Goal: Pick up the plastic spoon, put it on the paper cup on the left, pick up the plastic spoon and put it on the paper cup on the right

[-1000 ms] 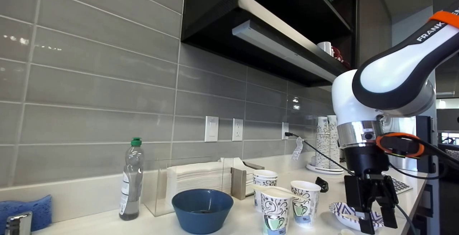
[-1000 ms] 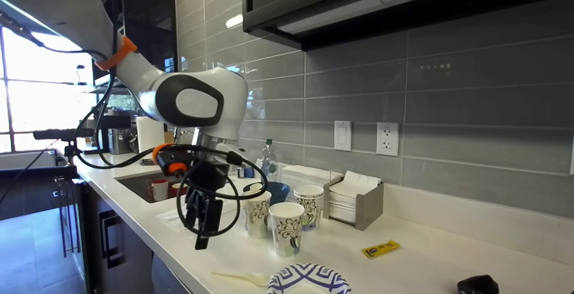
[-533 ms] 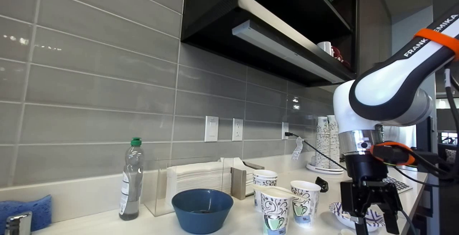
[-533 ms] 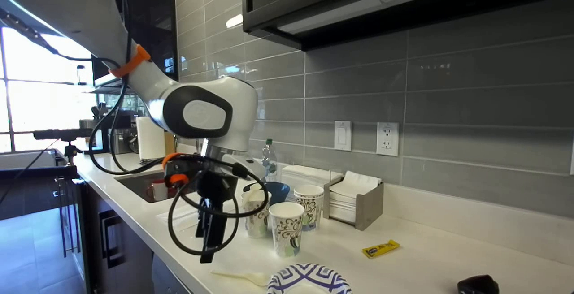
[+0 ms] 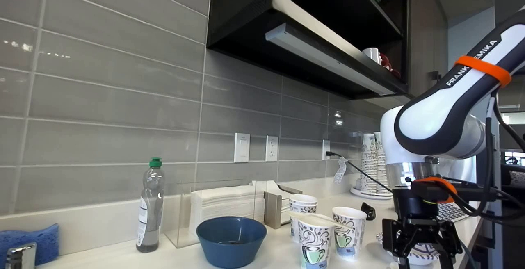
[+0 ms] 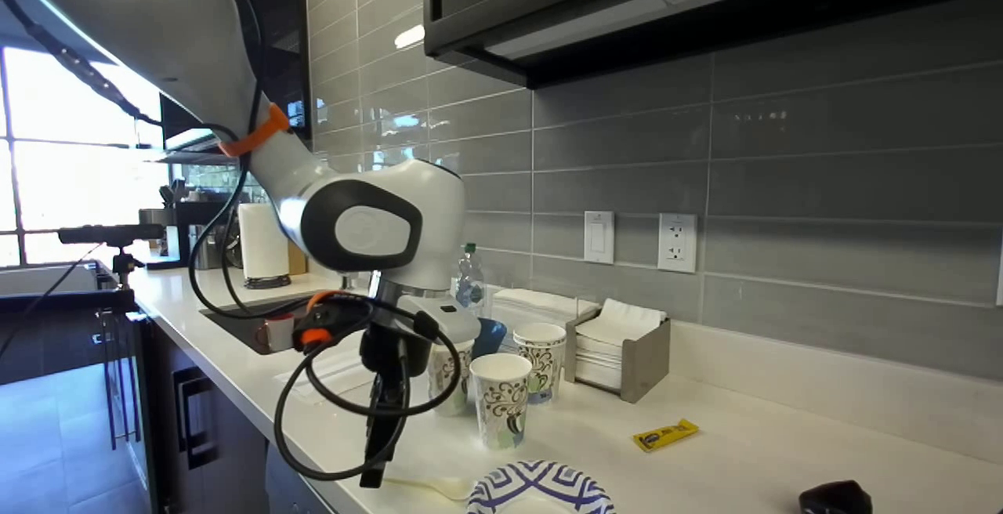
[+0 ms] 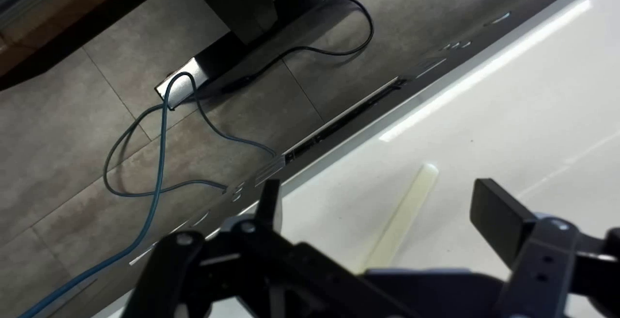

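Claw point(image 7: 382, 209) is spread wide over a plastic spoon point(image 7: 404, 214), fingers point(image 7: 496, 223) either side. Paper cups point(image 6: 501, 408) stand off to its side, one with probably another spoon point(image 5: 315, 219) across it, kinda hard to see.

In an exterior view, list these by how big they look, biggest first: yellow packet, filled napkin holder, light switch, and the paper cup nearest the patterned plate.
1. Filled napkin holder
2. Paper cup
3. Light switch and yellow packet: too alike to rank, and the packet is seen from nearer.
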You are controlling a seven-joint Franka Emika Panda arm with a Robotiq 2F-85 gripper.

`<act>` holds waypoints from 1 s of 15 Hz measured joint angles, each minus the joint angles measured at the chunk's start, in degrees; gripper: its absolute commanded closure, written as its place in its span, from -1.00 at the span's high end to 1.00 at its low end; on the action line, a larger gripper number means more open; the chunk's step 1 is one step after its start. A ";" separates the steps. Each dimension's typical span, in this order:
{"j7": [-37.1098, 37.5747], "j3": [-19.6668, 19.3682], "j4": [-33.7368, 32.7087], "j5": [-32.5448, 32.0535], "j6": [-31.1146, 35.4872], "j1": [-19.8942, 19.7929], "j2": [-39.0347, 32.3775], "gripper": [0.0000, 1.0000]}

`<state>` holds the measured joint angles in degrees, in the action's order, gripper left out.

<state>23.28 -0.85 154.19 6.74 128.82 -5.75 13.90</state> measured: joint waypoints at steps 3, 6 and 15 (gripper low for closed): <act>2.85 0.00 -0.37 0.00 1.30 -0.10 -1.09 1.00; 5.02 0.00 -1.25 0.00 2.21 -0.11 -2.16 0.96; 8.11 -0.09 -5.26 -0.02 3.81 -0.14 -7.74 0.93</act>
<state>31.39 -0.95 148.93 6.72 132.62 -5.89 6.16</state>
